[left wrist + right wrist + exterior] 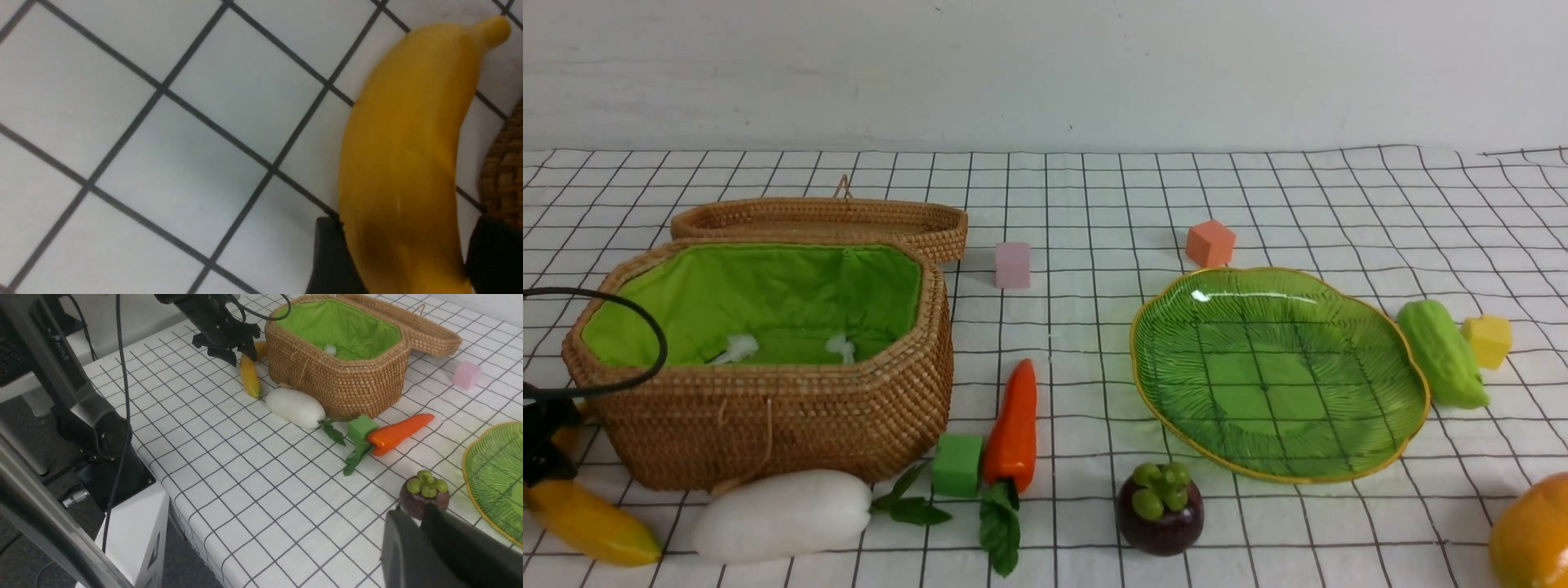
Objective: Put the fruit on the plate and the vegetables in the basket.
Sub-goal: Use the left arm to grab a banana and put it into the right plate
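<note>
You're at the banana pickup: your left end effector (402, 228) straddles the curved yellow plastic-looking banana (404, 143) beside the brown wicker basket (849, 408), grip uncertain, so confirm it's clenched before lifting toward the translucent green glass plate (1274, 376).

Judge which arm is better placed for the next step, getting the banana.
Left, probably: its claw straddles the banana. The right claw hovers well away, high above the table.
</note>
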Controlling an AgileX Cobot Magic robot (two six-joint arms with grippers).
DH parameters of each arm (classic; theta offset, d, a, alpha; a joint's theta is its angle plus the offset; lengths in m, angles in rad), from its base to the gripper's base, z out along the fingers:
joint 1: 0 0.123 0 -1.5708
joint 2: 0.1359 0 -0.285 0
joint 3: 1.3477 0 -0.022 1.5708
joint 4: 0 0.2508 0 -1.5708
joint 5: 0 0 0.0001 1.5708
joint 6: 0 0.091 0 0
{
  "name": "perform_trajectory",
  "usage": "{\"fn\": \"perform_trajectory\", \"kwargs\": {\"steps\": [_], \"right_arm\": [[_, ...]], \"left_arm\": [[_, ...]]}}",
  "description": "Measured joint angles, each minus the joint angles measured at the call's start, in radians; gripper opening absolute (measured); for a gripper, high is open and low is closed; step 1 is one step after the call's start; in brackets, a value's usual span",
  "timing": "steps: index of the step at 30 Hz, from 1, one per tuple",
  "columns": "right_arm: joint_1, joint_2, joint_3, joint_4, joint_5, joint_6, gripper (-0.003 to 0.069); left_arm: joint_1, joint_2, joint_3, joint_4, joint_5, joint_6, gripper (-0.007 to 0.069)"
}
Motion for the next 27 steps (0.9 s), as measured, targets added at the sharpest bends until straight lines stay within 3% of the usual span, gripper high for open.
{"fn": "perform_trajectory", "kwargs": {"steps": [4,8,11,16,21,25,27], "right_arm": [[0.000,0.000,0.000,0.007,0.000,0.000,0.0088],[0.000,0.000,0.000,0.009,0.000,0.000,0.0090],[0.000,0.000,0.000,0.009,0.000,0.000,0.0091],[0.000,0.000,0.000,0.016,0.000,0.000,0.0091],[0.000,0.000,0.000,0.032,0.000,0.000,0.0091],[0.000,0.000,0.000,0.035,0.000,0.000,0.0091],[0.000,0.000,0.000,0.035,0.000,0.000,0.0091]], "left_arm": [[0.000,0.009,0.000,0.000,-0.023,0.001,0.0300],[0.000,0.031,-0.009,-0.004,-0.034,0.001,0.0264],[0.000,0.044,-0.017,-0.008,-0.039,0.001,0.0283],[0.000,0.076,-0.016,-0.007,-0.022,0.001,0.0416],[0.000,0.077,-0.016,-0.008,-0.025,0.002,0.0449],[0.001,0.078,-0.016,-0.002,-0.028,-0.001,0.0308],[0.004,0.078,-0.016,-0.001,-0.028,-0.014,0.0302]]}}
